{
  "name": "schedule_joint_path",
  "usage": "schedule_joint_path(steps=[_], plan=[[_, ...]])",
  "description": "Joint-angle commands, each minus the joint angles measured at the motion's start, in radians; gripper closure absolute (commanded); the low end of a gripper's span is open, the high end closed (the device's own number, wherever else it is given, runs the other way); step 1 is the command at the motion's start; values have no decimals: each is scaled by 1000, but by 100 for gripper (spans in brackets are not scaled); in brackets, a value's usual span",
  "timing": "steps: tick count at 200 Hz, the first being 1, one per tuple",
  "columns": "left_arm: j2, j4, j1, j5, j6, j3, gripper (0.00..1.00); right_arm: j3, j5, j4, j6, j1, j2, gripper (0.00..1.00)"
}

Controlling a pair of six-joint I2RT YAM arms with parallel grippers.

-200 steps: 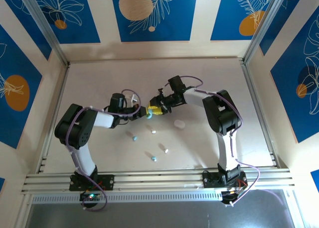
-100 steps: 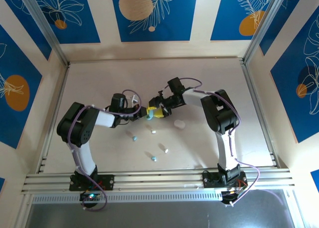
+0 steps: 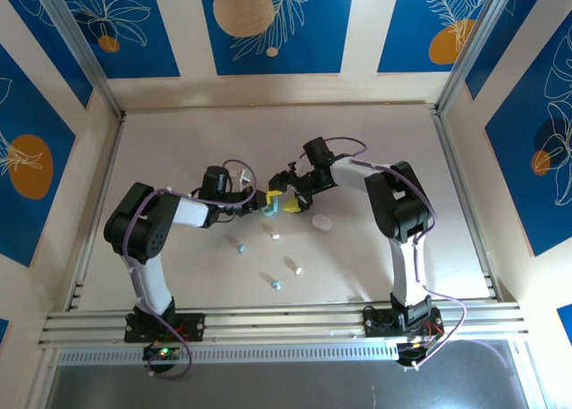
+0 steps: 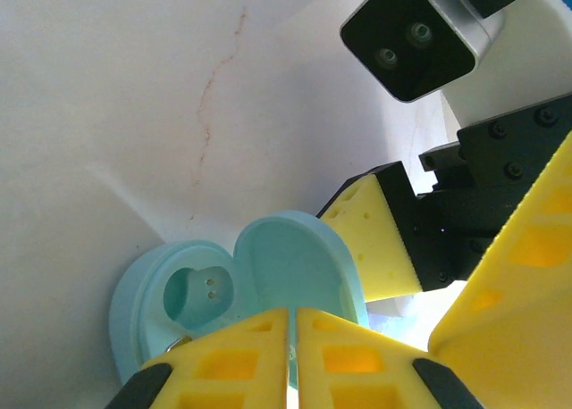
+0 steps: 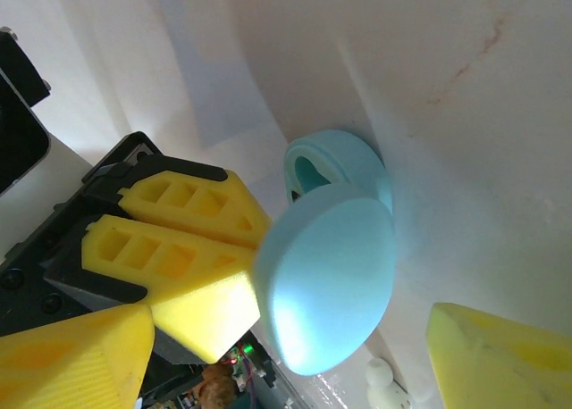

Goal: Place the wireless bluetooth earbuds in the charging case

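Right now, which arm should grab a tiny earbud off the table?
Right, probably. The right fingers are open and empty, and a white earbud lies close by. The left fingers are shut against the lid of the open blue case, seemingly steadying it.

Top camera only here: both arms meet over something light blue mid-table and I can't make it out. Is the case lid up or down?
Observer: Up. On the left wrist camera the blue charging case sits with its lid hinged open.
Operator: Anything seated inside?
Observer: No. The socket in view is empty, and its two metal contacts are bare.
Operator: And the right jaws?
Observer: On its own wrist camera the right gripper is open wide and holds nothing.
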Motion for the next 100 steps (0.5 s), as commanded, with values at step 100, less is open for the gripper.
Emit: schedule_joint_path(steps=[100], plan=[[-200,-79,59,-60,85,-66,64,-90,278,-138,-98,30,-255,17]])
